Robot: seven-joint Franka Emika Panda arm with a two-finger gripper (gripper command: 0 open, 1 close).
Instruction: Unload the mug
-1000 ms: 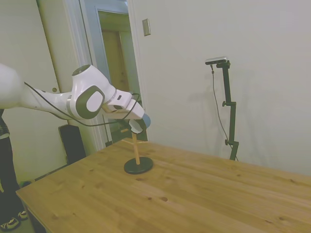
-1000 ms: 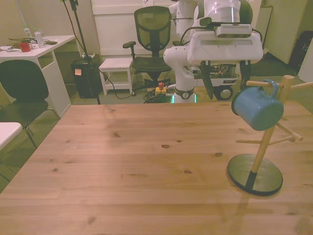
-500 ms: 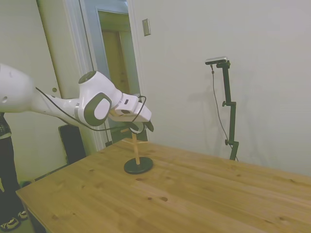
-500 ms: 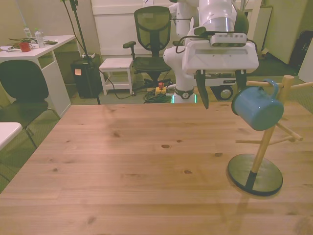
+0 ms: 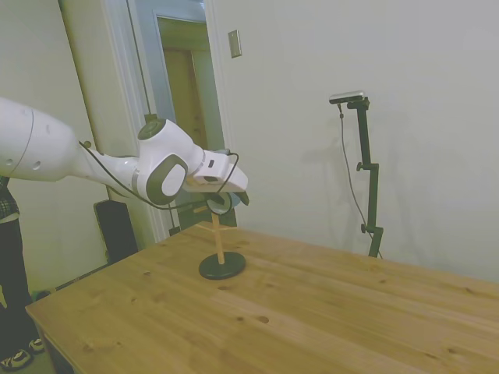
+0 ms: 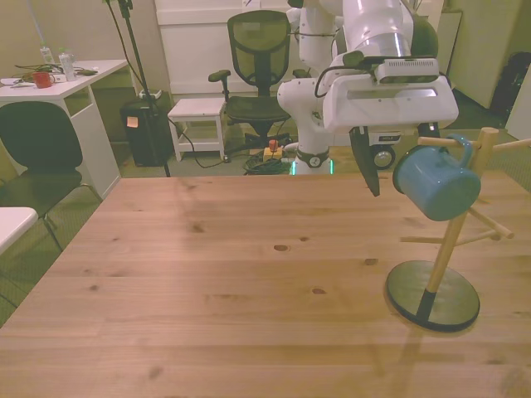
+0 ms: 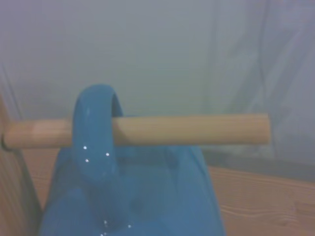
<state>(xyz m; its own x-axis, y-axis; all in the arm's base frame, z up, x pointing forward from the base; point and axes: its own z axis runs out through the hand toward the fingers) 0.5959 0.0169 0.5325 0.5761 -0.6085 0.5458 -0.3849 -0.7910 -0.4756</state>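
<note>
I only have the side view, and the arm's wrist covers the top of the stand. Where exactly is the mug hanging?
Observer: In the front view, the mug hangs by its handle from an upper peg of the wooden stand, tilted, on the front view's right.
Operator: Is the claw open?
Observer: Yes, the claw is open. One finger hangs at the front view's left of the mug, apart from it.
Operator: Anything blocking the handle from sliding off?
Observer: In the wrist view, the handle loops over the peg, and bare peg runs on to its free end.
</note>
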